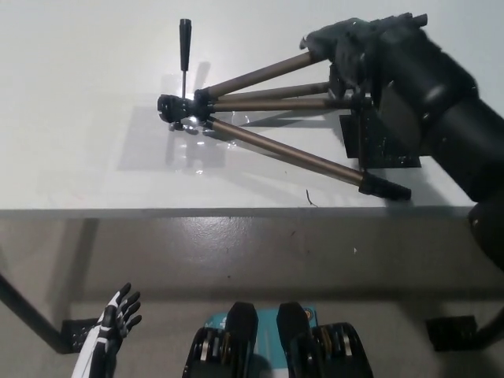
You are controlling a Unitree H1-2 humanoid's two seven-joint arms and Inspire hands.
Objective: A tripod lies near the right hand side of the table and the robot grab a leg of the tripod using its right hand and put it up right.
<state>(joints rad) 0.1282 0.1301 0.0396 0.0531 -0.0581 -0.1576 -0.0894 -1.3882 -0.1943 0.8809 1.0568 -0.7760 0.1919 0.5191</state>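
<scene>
The tripod [260, 118] lies on its side on the white table [94, 157], right of the middle. Its head [175, 109] points left and a thin black handle [184, 49] sticks out toward the far side. Three bronze legs fan out to the right. The near leg [299, 157] ends in a black foot [386, 189] close to the front edge. My black right hand [354, 51] covers the outer end of the far leg [260, 75] and hides the foot of the middle one. Its grip does not show.
A black mat [394, 146] lies on the table under the leg ends, partly hidden by my right arm. The table's front edge [236, 211] runs across the middle of the picture. My white left hand [116, 315] rests open at the lower left, below table level.
</scene>
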